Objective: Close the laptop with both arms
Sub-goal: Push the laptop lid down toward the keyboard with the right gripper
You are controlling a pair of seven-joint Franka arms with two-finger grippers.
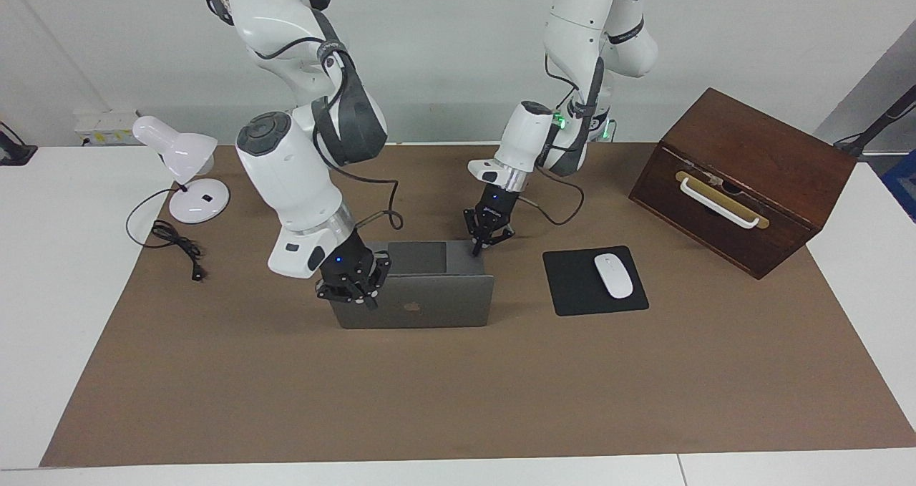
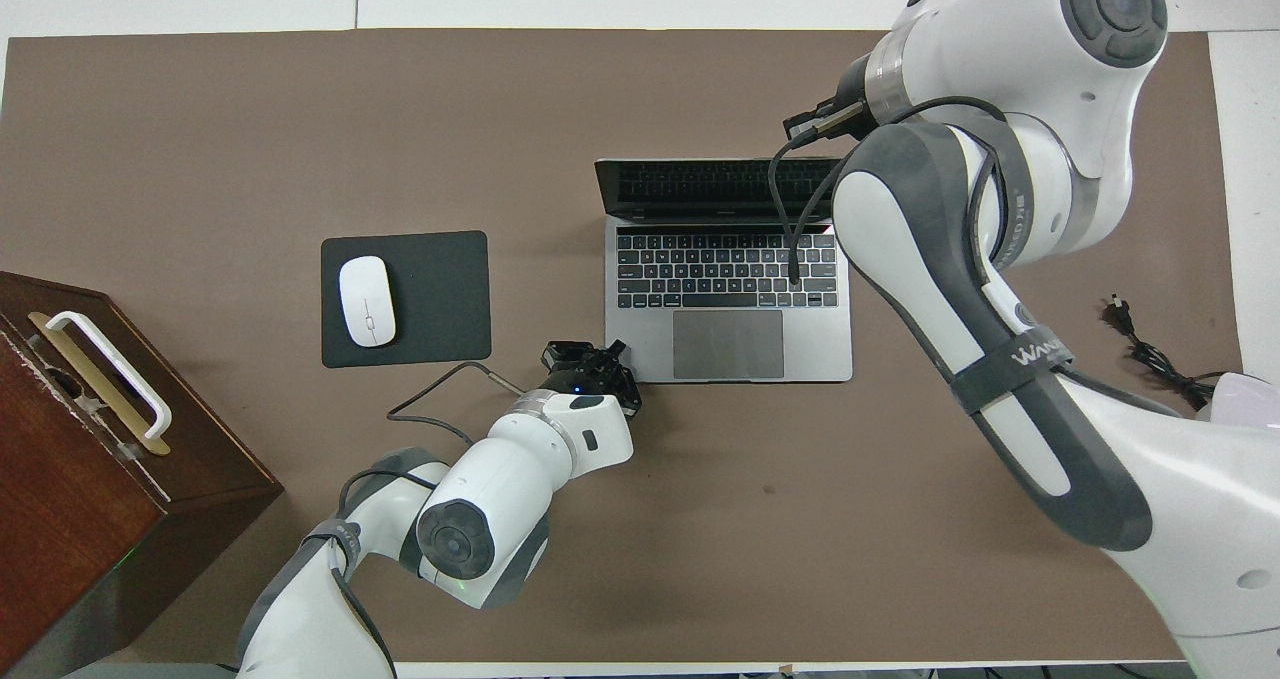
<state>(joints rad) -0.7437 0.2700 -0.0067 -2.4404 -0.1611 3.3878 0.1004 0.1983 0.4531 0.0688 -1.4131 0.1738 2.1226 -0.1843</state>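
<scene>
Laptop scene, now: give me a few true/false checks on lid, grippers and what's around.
1. The laptop is fully closed. False: its lid stands up and the keyboard shows from overhead.
2. The right gripper is at the lid's corner toward the right arm's end. True.
3. The left gripper holds the mouse. False: it is shut on nothing, at the laptop base's corner nearest the robots.
4. The mouse lies on the mousepad. True.
5. The wooden box is at the right arm's end. False: it is at the left arm's end; the lamp is at the right arm's.
</scene>
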